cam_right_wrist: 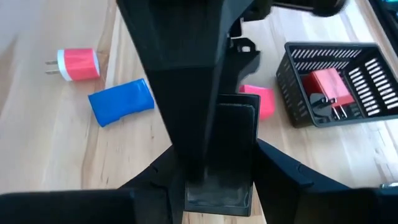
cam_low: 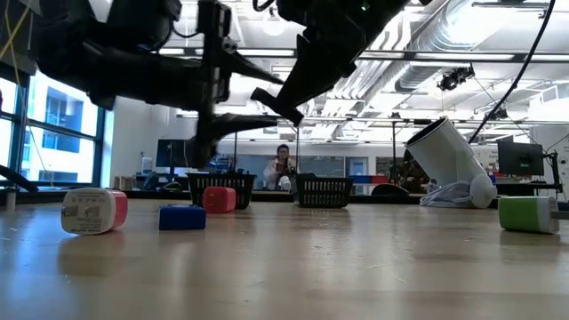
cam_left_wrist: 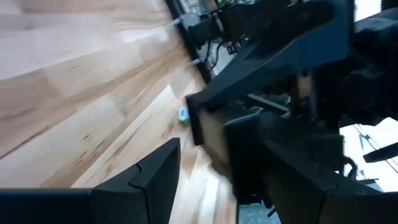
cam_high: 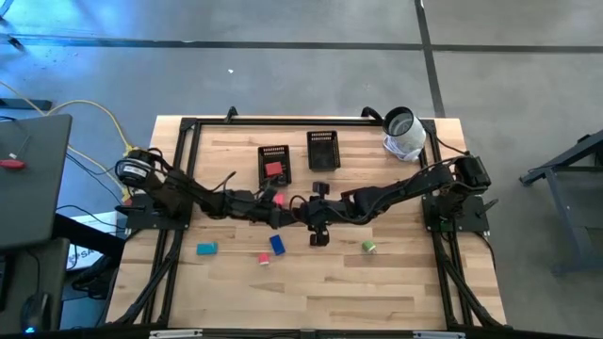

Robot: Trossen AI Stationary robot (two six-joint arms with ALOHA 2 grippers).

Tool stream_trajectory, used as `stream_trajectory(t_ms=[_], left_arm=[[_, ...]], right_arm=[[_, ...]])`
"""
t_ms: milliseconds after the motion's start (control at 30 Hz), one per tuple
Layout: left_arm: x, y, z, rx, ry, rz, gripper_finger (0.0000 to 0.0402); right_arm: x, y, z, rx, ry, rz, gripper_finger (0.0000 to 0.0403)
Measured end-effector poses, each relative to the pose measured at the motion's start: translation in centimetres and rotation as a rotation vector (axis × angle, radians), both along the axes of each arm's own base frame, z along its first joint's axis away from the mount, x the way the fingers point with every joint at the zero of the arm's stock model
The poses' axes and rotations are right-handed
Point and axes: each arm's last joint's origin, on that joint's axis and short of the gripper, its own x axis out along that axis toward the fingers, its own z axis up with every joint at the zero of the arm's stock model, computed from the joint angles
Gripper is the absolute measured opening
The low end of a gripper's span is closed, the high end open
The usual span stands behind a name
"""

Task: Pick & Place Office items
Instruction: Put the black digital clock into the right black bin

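While the teal block (cam_high: 206, 249), red plug (cam_high: 265, 257) and blue block (cam_high: 278, 244) lie near-left on the table (cam_high: 396, 282), the left gripper (cam_high: 283, 215) meets the right gripper (cam_high: 316, 213) at centre. The left fingers stand part open. The right fingers pinch a black block (cam_right_wrist: 219, 149). A green block (cam_high: 369, 247) lies to the right.

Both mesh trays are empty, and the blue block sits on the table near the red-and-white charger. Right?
Not quite. The left mesh tray holds a red piece, clear in the right wrist view; only the right mesh tray looks empty. The blue block does lie on the table near the red-and-white charger.
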Motion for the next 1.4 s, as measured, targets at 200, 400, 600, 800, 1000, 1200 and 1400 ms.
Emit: stream_trajectory(t_ms=[200, 400, 600, 800, 1000, 1200, 1400], left_arm=[[0.31, 0.63, 0.58, 0.001, -0.045, -0.025, 0.0213], [0.29, 0.48, 0.6, -0.003, -0.049, -0.03, 0.0213], [0.29, 0.47, 0.6, -0.015, -0.048, -0.03, 0.0213], [0.29, 0.47, 0.59, -0.029, -0.045, -0.029, 0.0198], [0.27, 0.49, 0.5, -0.032, -0.038, -0.027, 0.0147], [0.26, 0.51, 0.38, -0.035, -0.026, -0.025, 0.0081], [0.29, 0.9, 0.28, -0.034, -0.016, -0.015, 0.0049]], right_arm=[[-0.12, 0.05, -0.08, 0.004, 0.016, -0.001, 0.0138], [-0.12, -0.02, -0.09, 0.004, 0.018, -0.002, 0.0138], [-0.12, -0.03, -0.1, 0.006, 0.019, 0.0, 0.0138], [-0.14, -0.05, -0.12, 0.005, 0.022, -0.001, 0.0138], [-0.11, -0.17, -0.12, 0.013, 0.023, -0.002, 0.0138], [-0.12, -0.17, -0.11, 0.011, 0.023, -0.003, 0.0138], [-0.13, -0.21, -0.12, 0.005, 0.024, -0.006, 0.0137]])
